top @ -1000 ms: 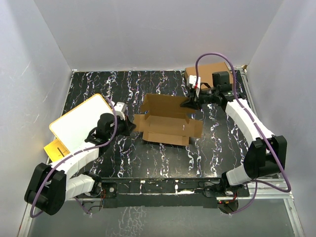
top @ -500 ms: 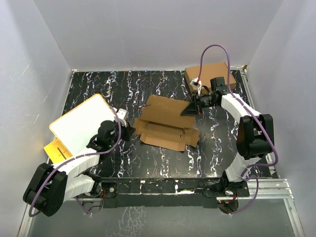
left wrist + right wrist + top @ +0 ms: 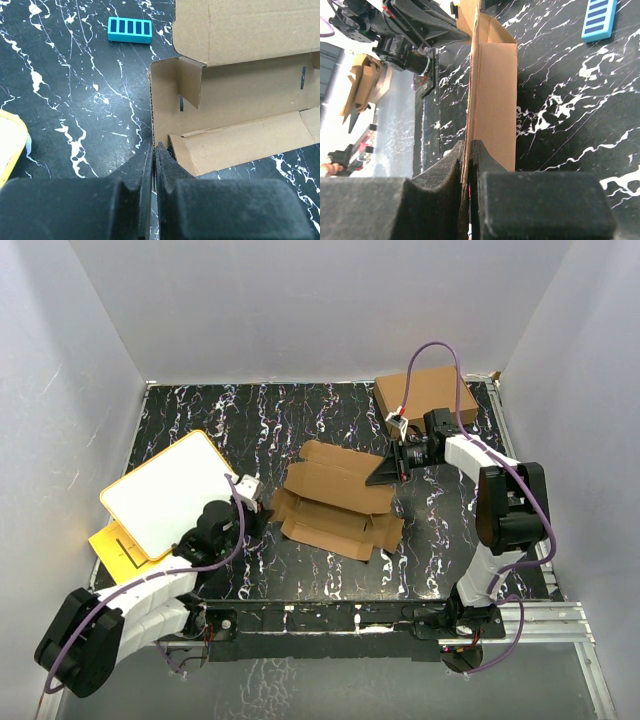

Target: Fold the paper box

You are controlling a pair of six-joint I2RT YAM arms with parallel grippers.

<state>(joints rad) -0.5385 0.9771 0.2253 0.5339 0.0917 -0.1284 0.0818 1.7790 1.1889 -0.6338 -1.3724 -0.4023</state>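
- left gripper (image 3: 154, 149) pinches the left wall edge of the paper box (image 3: 335, 502).
- right gripper (image 3: 468, 148) clamps the right end of its raised lid above the black marbled table (image 3: 250, 420).

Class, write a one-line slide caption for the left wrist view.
The left pincer clamps an edge of the half-folded paper box; a teal block lies beyond on the marbled table.

A: Where is the paper box (image 3: 335, 502) on your table (image 3: 200, 420)?
B: At its middle. Your left gripper (image 3: 259, 512) pinches its left edge; your right gripper (image 3: 384, 472) pinches the right end of its lid.
A: And around it?
B: The flat board (image 3: 170, 490) lies left of it, at the table's left edge. The larger box (image 3: 425, 392) sits behind your right gripper, at the far right corner.
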